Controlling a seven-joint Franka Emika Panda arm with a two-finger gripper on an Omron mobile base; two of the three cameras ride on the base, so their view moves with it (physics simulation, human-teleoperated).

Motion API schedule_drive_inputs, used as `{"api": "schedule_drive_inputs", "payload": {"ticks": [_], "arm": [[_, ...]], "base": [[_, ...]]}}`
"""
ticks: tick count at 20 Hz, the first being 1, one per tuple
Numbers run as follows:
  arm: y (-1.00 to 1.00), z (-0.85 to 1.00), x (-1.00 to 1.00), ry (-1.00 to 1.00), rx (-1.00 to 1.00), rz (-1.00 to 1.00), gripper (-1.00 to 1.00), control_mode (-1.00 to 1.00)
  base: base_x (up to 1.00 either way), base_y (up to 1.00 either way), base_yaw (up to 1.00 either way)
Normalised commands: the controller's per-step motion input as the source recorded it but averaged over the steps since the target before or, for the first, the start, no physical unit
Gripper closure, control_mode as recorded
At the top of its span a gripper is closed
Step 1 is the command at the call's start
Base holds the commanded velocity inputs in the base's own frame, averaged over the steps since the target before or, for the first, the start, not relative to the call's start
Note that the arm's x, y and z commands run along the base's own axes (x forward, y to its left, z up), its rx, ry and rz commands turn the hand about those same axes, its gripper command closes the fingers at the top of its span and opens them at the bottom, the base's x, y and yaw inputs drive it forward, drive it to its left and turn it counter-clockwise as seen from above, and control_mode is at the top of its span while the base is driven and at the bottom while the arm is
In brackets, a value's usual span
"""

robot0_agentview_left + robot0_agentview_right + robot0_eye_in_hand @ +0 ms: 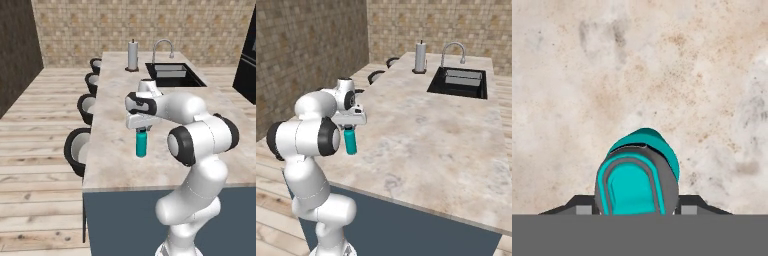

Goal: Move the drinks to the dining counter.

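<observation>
In the left base view the claw points straight down over the dining counter, pinching the teal bottle by its dark-capped top so that the body hangs upright below the fingers; gripping at the cap keeps the bottle vertical, which should let it meet the marble on its flat base. Its bottom looks close to the counter, near the front part of the slab and well apart from the black sink, the faucet and the paper towel roll at the far end, though whether it touches I cannot tell. The arm is folded: the elbow bulges toward the camera, the forearm reaches left across the counter, and the wrist is bent so the hand faces down. Dark stools line the counter's left edge. In the right base view the same bottle hangs from the claw just inside the near left edge of the counter, upright, with the forearm level above it. In the hand view the camera looks down the bottle, its cap held between the two dark finger tips at the bottom, with bare marble beyond. I judge this a placing step, with release remaining.
</observation>
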Motion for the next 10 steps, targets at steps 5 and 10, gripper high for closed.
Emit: {"api": "schedule_drive_inputs", "payload": {"ticks": [5, 10], "arm": [[0.0, 0.0, 0.0, 0.0, 0.0, 0.0, -1.0, -1.0], [0.0, 0.0, 0.0, 0.0, 0.0, 0.0, -1.0, -1.0]], "base": [[0.0, 0.0, 0.0], [0.0, 0.0, 0.0]]}}
